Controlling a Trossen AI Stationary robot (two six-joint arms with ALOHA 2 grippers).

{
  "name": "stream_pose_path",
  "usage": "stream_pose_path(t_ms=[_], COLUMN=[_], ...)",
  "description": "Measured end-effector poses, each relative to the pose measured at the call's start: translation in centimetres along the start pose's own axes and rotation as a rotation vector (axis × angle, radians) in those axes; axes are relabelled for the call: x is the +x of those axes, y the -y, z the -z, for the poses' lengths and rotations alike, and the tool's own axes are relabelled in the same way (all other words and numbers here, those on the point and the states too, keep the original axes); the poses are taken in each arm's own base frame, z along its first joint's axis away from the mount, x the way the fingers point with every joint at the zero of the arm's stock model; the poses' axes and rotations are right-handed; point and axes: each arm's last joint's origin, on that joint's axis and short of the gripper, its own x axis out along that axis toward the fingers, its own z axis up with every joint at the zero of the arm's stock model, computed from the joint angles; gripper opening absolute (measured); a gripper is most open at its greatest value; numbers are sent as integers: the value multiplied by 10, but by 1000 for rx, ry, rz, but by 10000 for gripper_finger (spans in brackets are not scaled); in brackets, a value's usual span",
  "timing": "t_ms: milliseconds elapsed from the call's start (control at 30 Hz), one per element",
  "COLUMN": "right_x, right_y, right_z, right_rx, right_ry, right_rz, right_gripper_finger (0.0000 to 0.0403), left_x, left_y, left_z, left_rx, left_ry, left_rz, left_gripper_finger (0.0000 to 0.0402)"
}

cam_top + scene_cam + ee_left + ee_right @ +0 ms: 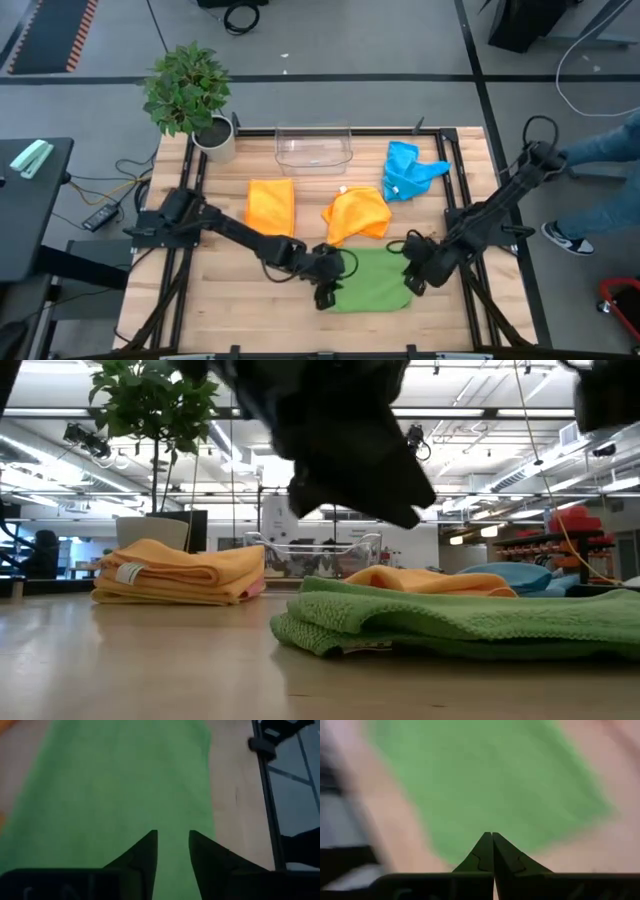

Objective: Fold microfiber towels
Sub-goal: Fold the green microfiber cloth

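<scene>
A green towel lies folded flat on the table near its front edge; the low view shows it as several layers. My left gripper hovers over the towel's left edge, fingers a little apart, with only the green cloth showing beyond the gap. My right gripper is at the towel's right edge, shut and holding nothing. A loose orange towel lies just behind the green one. A crumpled blue towel lies at the back right.
A folded stack with an orange towel on top sits left of centre. A clear plastic bin stands at the back middle and a potted plant at the back left corner. A person's leg and shoe show beyond the table's right side.
</scene>
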Motion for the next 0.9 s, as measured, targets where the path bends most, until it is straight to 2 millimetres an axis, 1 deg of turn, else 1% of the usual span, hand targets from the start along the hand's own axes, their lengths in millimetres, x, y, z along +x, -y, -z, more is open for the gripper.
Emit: stream_pose_path(t_ms=[67,133,200,267,333,400,500,533,600,667,800,900], right_x=[-1,7,21,39,53,66,80,82,84,82,71,64], right_y=[-14,-26,-29,-32,-33,-34,-27,-28,-26,-24,-18,-13], right_z=[4,12,25,35,45,50,54,53,55,57,58,56], right_rx=[-11,-34,-51,-33,-43,-44,-34,-29,-44,-57,-75,-80], right_ry=[51,53,26,4,-32,-46,-72,-81,-107,-130,-149,-151], right_rz=[-122,-184,-152,-126,-101,-89,-15,-7,19,34,73,108], right_gripper_finger=[0,0,0,0,0,0,0,0,0,0,0,0], left_x=[-1,-6,-8,-8,-2,-1,10,11,18,15,15,15], left_y=[2,10,19,24,27,26,18,11,3,-4,-14,-17], left_z=[-5,-4,4,20,32,35,39,43,43,44,46,45], left_rx=[46,110,161,219,266,277,234,201,131,94,48,44], left_ry=[-1,-32,-69,-155,-196,-202,-211,-254,-271,-328,-403,-410], left_rz=[28,82,123,108,97,55,-6,-41,-59,-92,-118,-117], left_gripper_finger=[112,108,104,99,93,85,71,66,57,49,34,26])
